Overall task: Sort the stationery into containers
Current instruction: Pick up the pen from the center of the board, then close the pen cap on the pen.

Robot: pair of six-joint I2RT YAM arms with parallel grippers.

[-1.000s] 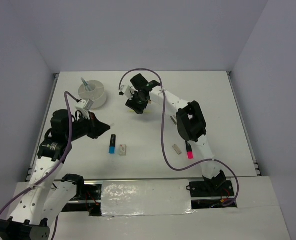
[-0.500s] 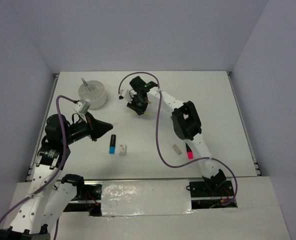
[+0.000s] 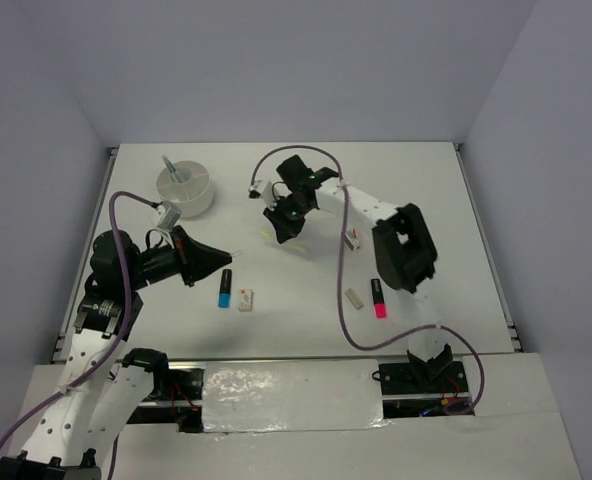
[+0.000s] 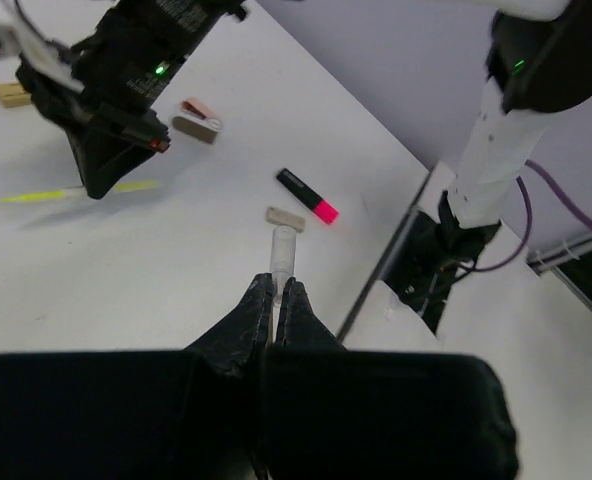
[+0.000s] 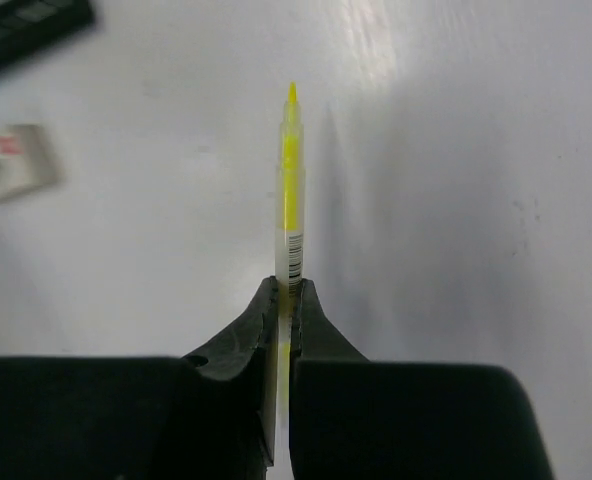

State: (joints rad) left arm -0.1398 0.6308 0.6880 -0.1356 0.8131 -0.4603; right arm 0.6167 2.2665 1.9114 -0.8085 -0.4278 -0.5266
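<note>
Two grippers, top view: left gripper (image 3: pixel 224 258) at centre left; right gripper (image 3: pixel 281 230) at upper centre.
Top view, items: white cup (image 3: pixel 192 203) upper left; blue-and-black marker (image 3: pixel 224 288) lower centre; pink highlighter (image 3: pixel 378 300) right of centre.
Left wrist: jaws closed on a clear slim tube (image 4: pixel 281 248), centre of frame.
Right wrist: jaws closed on the thin yellow-green stick (image 5: pixel 292 170), which points straight up the frame.

White cup (image 3: pixel 196 203) near the far left corner, grey pen (image 3: pixel 173 168) leaning inside. Blue-and-black marker (image 3: pixel 224 288) and white eraser (image 3: pixel 245 298) lie together toward the near edge, pink highlighter (image 3: pixel 378 299) further right. Yellow stick (image 5: pixel 291 180) is gripped mid-surface.
</note>
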